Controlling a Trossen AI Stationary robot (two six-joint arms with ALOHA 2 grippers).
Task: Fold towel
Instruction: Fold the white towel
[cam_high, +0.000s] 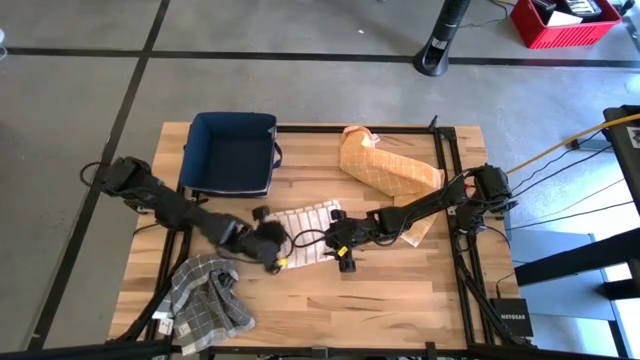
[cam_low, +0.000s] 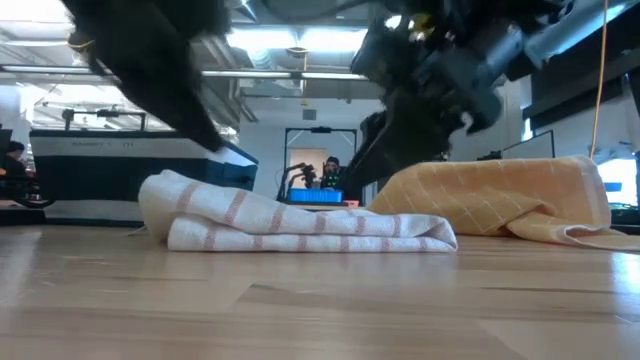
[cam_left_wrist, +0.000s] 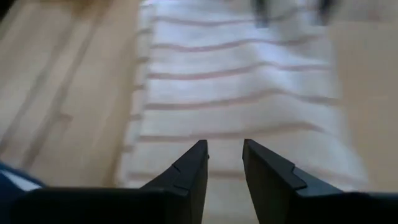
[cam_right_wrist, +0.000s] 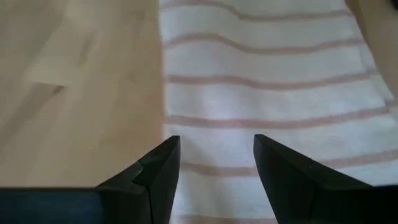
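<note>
Towel folded flat, both of my grippers poised over it

Towel, white with thin reddish stripes, lies mid-counter in a low layered stack, its folded edge rounded and soft in the low view. My left gripper hangs over one end with its fingers narrowly parted and nothing between them; my right gripper hangs over the opposite end, about half open and likewise empty. I judge the next fold wants each gripper to pinch only the top layer near a corner, lift evenly, and lay it over with edges matched, since this woven cloth is limp and will drag or bunch. A yellow checked towel lies behind, a grey checked one crumpled at the near corner, a navy bin alongside.
</note>
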